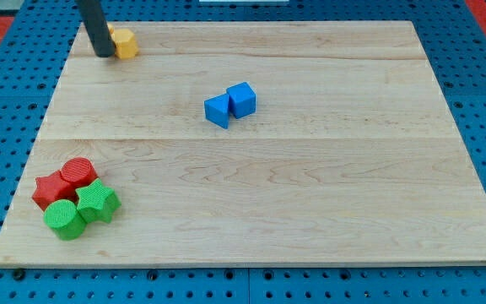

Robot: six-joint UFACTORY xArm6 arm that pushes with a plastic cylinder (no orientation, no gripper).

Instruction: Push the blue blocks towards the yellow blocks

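— Two blue blocks (230, 105) sit touching, a little above the middle of the wooden board (310, 194), well apart from every edge. We read them as a cube and a more angular piece beside it, though the second shape is hard to make out.

— And the yellow blocks (125, 42)?

— We see yellow at the top left corner, right against our rod (96, 25). The rod hides part of it, so we cannot tell how many pieces are there or what shape they are.

— Where is my tip (105, 54)?

— It rests at that same corner, just on the left edge side of the yellow, touching or nearly so, and far from the blue pair. We carry no claw, so nothing is gripped; the rod only slides and shoves.

— So why does that matter?

— We judge the blue pair has yet to travel. To drive it toward the top left corner, the tip would need to come round to the pair's lower right side.

— Anything else on the board?

— A red cylinder (78, 171), a red star (51, 190), a green cylinder (64, 218) and a green star (98, 201) cluster at the bottom left corner, clear of that path. All look like smooth matte plastic on pale, lightly grained planks.
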